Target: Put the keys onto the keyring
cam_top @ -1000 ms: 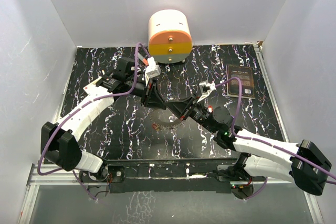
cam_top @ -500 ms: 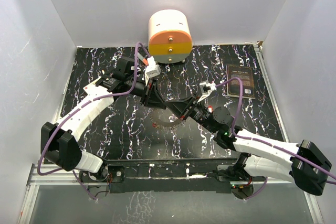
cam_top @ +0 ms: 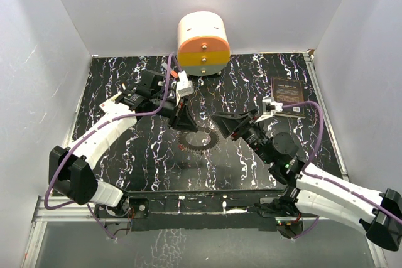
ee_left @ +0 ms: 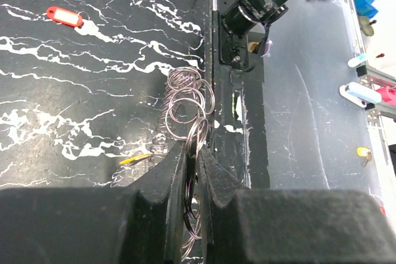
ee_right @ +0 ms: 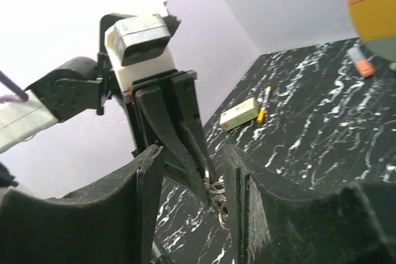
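Note:
The keyring (cam_top: pixel 209 140) is a bunch of thin silvery wire loops with a toothed outline, hanging from my left gripper (cam_top: pixel 187 126) well above the black marbled table. In the left wrist view the left gripper (ee_left: pixel 197 151) is shut on the keyring (ee_left: pixel 189 100), with its loops fanning out beyond the fingertips. A key with a red tag (ee_left: pixel 64 16) lies apart on the table, and a small yellow thing (ee_left: pixel 136 159) lies close beside the loops. My right gripper (cam_top: pixel 220 125) stands open just right of the ring, holding nothing. In its own view the right gripper (ee_right: pixel 192 183) frames the left fingers and the keyring (ee_right: pixel 218 201).
A cream-and-orange round drawer unit (cam_top: pixel 202 45) stands at the back centre with an orange-tipped marker (ee_right: pixel 362 60) near it. A dark card (cam_top: pixel 287 97) lies at the right. A small cream box (ee_right: pixel 240 114) and a yellow-tipped pen (ee_right: pixel 264 103) lie further back.
My right gripper has opened and its arm has drawn back to the right, away from the ring. The left gripper has stayed shut on the keyring, which now shows uncovered.

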`<state>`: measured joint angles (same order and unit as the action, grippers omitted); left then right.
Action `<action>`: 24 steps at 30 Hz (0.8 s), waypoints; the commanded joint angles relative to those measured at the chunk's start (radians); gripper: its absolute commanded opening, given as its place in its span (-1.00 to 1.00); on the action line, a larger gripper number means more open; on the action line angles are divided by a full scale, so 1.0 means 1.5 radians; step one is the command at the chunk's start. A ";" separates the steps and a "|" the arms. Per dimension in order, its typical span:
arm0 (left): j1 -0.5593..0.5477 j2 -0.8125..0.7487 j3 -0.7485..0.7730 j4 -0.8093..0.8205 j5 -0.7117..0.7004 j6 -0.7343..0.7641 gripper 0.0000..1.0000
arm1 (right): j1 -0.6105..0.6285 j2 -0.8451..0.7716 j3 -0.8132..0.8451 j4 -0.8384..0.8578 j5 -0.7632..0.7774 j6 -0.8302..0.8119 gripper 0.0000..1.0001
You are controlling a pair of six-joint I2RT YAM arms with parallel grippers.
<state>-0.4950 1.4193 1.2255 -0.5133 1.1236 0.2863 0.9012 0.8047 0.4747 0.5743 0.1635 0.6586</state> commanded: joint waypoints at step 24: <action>-0.017 -0.031 0.023 -0.114 -0.021 0.111 -1.00 | -0.002 0.062 0.203 -0.293 -0.208 -0.300 -0.47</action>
<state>-0.5053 1.4193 1.2312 -0.6403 1.0466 0.4038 0.9009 0.8761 0.7200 0.1284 -0.0315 0.2661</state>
